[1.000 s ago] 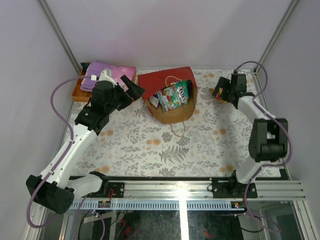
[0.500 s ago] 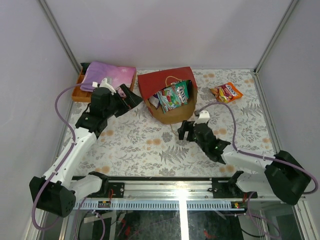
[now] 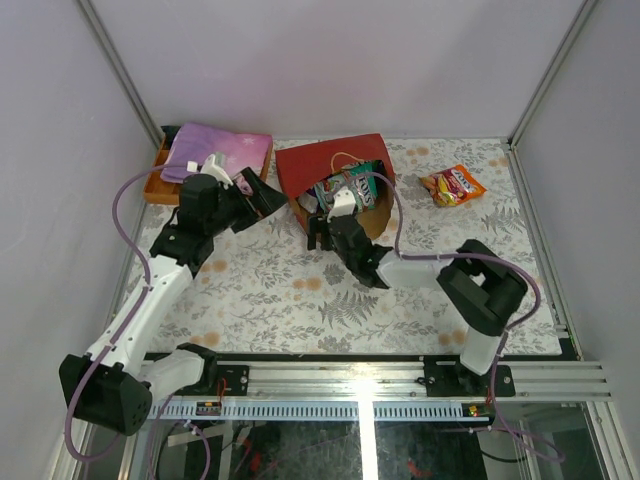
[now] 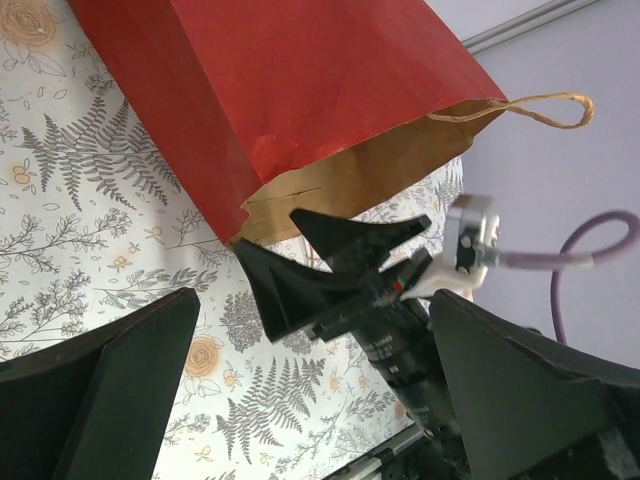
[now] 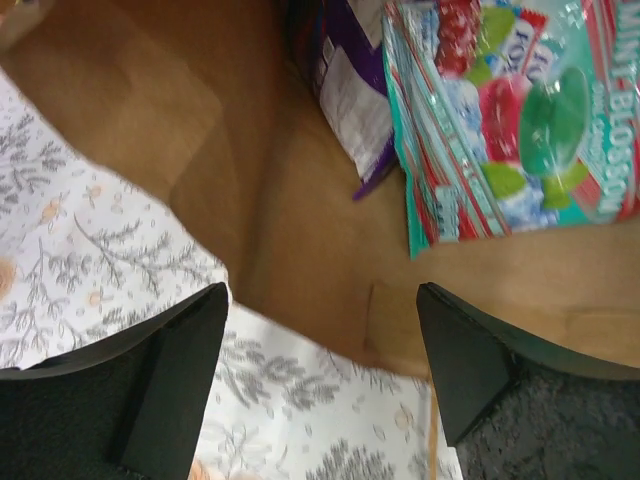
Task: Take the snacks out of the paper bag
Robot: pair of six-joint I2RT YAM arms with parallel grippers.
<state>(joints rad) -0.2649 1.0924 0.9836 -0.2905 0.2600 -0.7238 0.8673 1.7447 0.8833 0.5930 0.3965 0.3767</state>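
Two sets of jaws are in play at the mouth of the paper bag (image 3: pixel 330 158), and both stand wide apart with nothing between them. Nearest the bases, the fern-and-flower printed table (image 3: pixel 300 290) carries the right arm's long reach in from 4 o'clock. Its right gripper (image 3: pixel 320 230) sits right at the bag's open end, fingers spread, holding nothing. From its own wrist view the kraft-brown lining fills the frame, and the dark fingers (image 5: pixel 170 370) flank the bag's lower lip where brown paper meets the tablecloth.

Just inside lies a teal candy pack (image 5: pixel 520 120), glossy, with red and green fruit shapes. "FOX" can be read in part, and "MINT BLOSSO" runs along its edge. At 9 o'clock of it a purple packet (image 5: pixel 350 90) shows a white panel whose print is too blurred to read. Both snacks rest inside the bag, which lies on its side.

At 9 o'clock of the bag mouth, the left gripper (image 3: pixel 268 195) hovers just beside the red wall, jaws fully spread and empty. A twisted beige handle (image 4: pixel 540 105) loops off the bag's rim.

Further out, at 2 o'clock of the bag, one orange packet (image 3: pixel 453 185) lies alone on the table, its lettering too small to read. At 10 o'clock, a pink-purple cloth (image 3: pixel 225 148) lies on an orange tray (image 3: pixel 155 187).
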